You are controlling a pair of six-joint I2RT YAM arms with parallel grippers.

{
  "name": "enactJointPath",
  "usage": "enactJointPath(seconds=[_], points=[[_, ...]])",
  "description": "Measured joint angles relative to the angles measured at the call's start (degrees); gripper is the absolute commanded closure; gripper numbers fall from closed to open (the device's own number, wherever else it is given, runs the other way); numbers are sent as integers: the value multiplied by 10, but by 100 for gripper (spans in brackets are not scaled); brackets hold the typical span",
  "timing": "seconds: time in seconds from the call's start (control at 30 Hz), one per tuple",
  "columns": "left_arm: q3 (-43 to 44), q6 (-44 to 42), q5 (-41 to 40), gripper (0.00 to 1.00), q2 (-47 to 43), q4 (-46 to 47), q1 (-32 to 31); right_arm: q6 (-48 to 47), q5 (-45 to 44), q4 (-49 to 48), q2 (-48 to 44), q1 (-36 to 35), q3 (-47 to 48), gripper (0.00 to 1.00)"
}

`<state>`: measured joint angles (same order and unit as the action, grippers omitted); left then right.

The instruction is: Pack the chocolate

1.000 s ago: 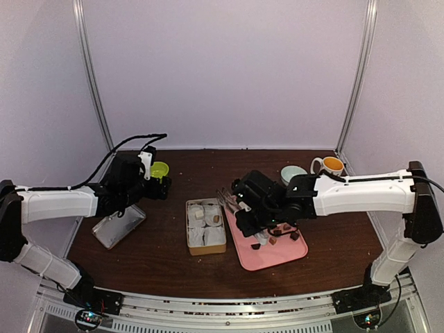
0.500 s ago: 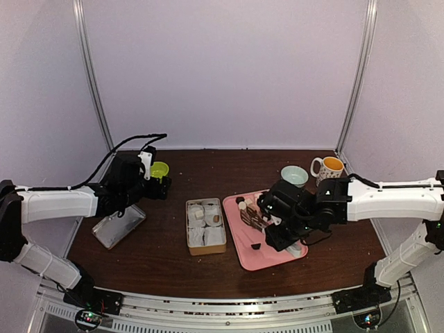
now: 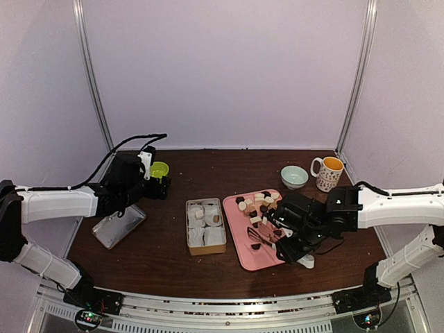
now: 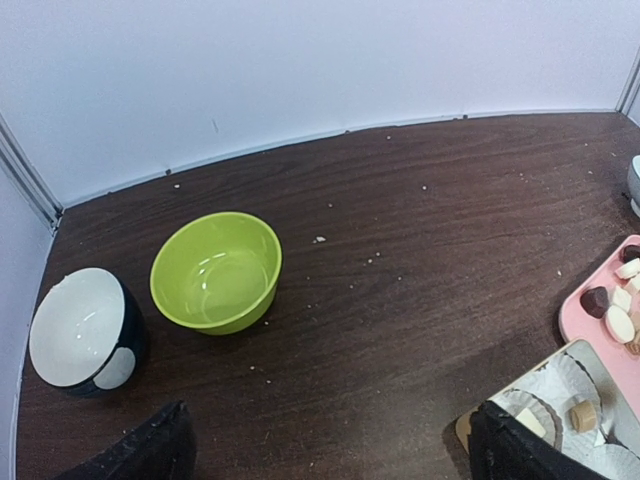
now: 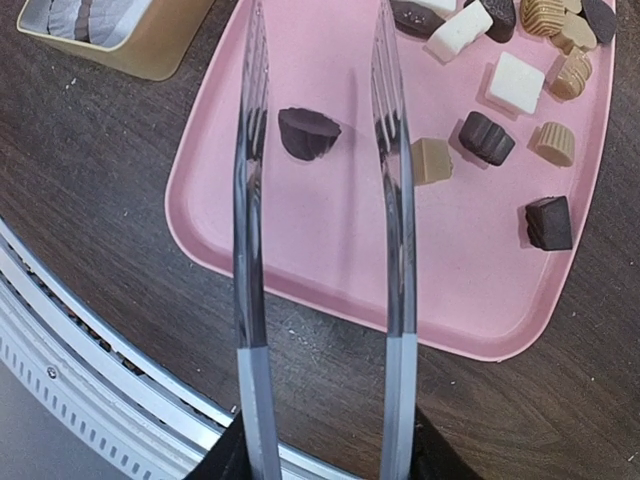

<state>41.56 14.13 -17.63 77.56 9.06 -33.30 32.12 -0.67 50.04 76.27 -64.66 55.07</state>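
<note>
Chocolate (image 3: 255, 203) pieces, dark, caramel and white, lie scattered on the pink tray (image 3: 258, 258). My right gripper (image 3: 297, 241) hovers over the tray's near right part, shut on the handles of the tongs (image 5: 248, 220). The tongs' two arms stand apart, and one dark chocolate (image 5: 308, 132) lies on the tray between their tips, untouched. Several more pieces (image 5: 486, 137) lie to the right of the tips. The tan box (image 3: 205, 225) with white paper cups stands left of the tray and holds a caramel piece (image 4: 580, 415). My left gripper (image 4: 330, 450) hangs open and empty over bare table at the far left.
A green bowl (image 4: 215, 270) and a black-and-white bowl (image 4: 80, 330) stand at the back left. A pale bowl (image 3: 294, 175) and a mug (image 3: 329, 172) stand at the back right. A clear flat lid (image 3: 119, 225) lies under the left arm. The table's front rail (image 5: 100, 380) runs close below the tongs.
My right arm has pulled back from beside the box to the tray's near right side, uncovering the chocolates. The tongs' arms have spread a little wider. The left arm has not moved.
</note>
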Motion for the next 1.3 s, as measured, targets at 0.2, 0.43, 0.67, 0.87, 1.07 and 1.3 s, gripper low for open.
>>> enactJointPath(seconds=[0.2,0.43,0.67,0.87,1.07,1.3], points=[[0,-1,-1,3,0,0,0,8,10,-1,0,-10,-12,58],[0,-2,-2,3,0,0,0,13,13,-3,3,-14,-24,58],[0,-2,-2,3,0,0,0,16,14,-6,27,-21,-29,61],[0,-2,-2,3,0,0,0,18,10,-6,33,-28,-29,68],[0,-2,-2,3,0,0,0,19,0,-4,26,-30,-10,71],[0,-2,-2,3,0,0,0,10,-9,-17,3,-31,32,70]])
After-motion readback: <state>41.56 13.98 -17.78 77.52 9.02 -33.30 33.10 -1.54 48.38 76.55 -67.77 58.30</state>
